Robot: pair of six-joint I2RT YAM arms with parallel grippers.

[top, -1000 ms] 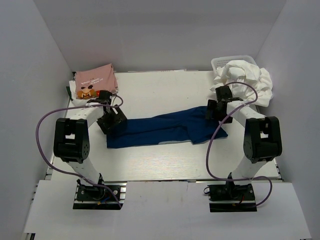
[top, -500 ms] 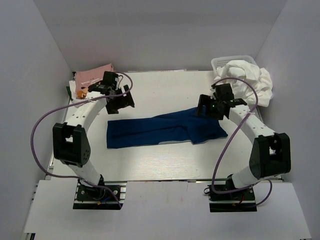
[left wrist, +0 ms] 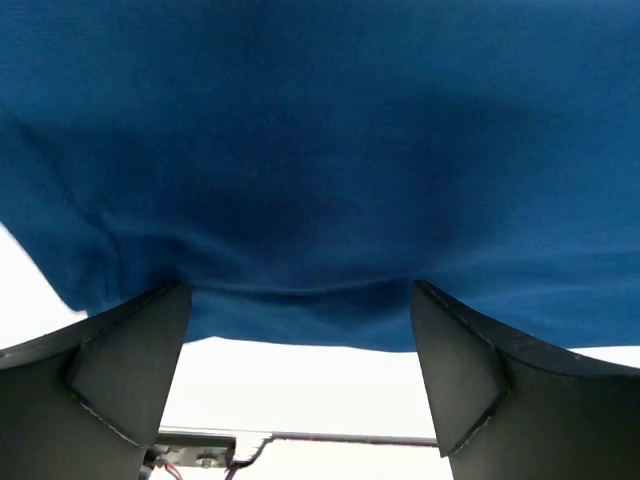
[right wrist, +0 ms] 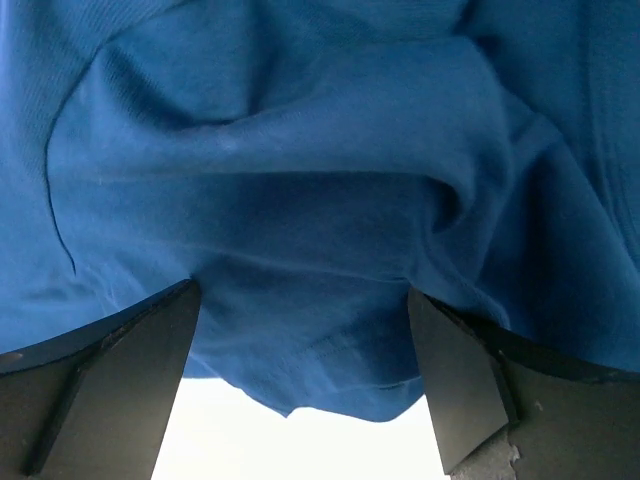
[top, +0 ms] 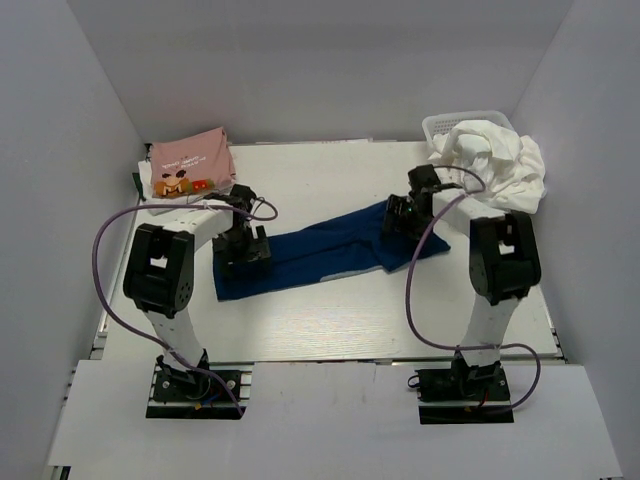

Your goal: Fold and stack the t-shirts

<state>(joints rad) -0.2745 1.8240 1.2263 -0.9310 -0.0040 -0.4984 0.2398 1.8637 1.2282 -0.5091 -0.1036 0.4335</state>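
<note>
Navy blue soft cloth t-shirt (top: 320,255): judged light and limp; best pinched at its left and right edges. Left end effector (top: 243,253) and right end effector (top: 401,215): both spread.

On the white desk (top: 330,310): a navy blue cloth t-shirt (top: 320,255) across the middle, a pink cartoon-print t-shirt (top: 190,160) (far left corner), a white plastic mesh basket (top: 445,124) far right.
</note>
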